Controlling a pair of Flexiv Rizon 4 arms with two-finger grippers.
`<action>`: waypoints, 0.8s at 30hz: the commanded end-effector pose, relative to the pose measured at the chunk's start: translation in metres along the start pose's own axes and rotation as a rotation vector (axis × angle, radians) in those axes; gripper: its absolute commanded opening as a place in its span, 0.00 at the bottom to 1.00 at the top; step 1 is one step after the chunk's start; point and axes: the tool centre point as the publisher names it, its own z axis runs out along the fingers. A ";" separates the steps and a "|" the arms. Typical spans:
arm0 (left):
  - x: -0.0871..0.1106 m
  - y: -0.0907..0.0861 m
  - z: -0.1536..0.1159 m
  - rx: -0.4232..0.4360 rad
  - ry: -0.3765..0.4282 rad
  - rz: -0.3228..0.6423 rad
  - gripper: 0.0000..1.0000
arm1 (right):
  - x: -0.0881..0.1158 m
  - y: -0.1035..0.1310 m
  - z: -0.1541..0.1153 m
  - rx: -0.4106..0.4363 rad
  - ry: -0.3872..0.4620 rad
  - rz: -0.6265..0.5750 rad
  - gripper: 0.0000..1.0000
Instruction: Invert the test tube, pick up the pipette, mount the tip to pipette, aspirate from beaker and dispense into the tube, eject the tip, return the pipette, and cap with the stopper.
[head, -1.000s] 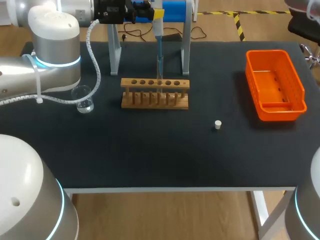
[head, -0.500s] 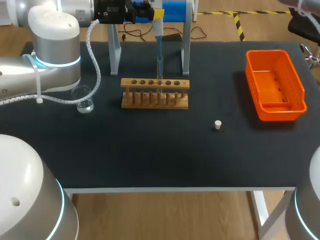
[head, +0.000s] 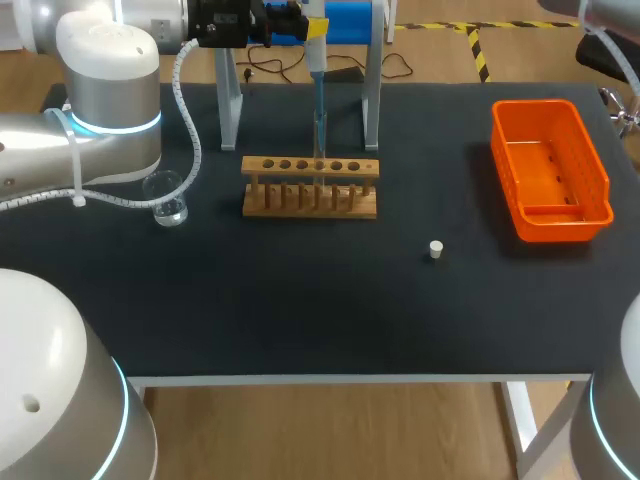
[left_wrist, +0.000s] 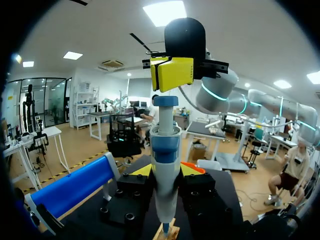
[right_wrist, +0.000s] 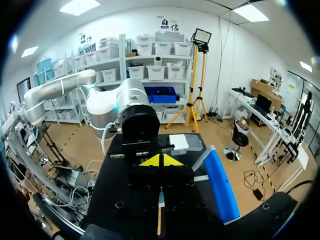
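Note:
My left gripper (head: 312, 30) is shut on the blue-and-white pipette (head: 316, 60) and holds it upright over the wooden rack (head: 310, 187). The pipette's tip (head: 320, 105) points down into a clear test tube (head: 320, 135) standing in the rack. In the left wrist view the pipette (left_wrist: 165, 150) sits between my left gripper's (left_wrist: 165, 172) fingers. My right gripper (left_wrist: 172, 74) hangs shut just above the plunger. In the right wrist view my right gripper (right_wrist: 161, 160) has its yellow tips pressed together. A glass beaker (head: 170, 200) stands left of the rack. The white stopper (head: 436, 249) lies to the rack's front right.
An orange bin (head: 600, 180) sits at the table's right side. The pipette stand's grey posts (head: 229, 100) rise behind the rack, with a blue bar (head: 350, 20) across their top. My left arm (head: 110, 100) lies over the table's back left.
The part of my right arm seen at the top right corner has shifted slightly. The pipette, left gripper and table objects have not moved.

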 end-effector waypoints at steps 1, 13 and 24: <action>0.001 0.000 0.000 0.003 -0.004 0.000 0.00 | -0.004 0.002 0.002 0.008 0.006 0.004 0.00; 0.001 0.000 0.000 0.003 -0.004 0.000 0.00 | -0.002 0.000 0.005 0.018 0.010 0.006 0.00; 0.001 0.000 0.000 0.003 -0.004 0.000 0.00 | 0.001 -0.003 0.009 0.026 0.016 0.007 0.00</action>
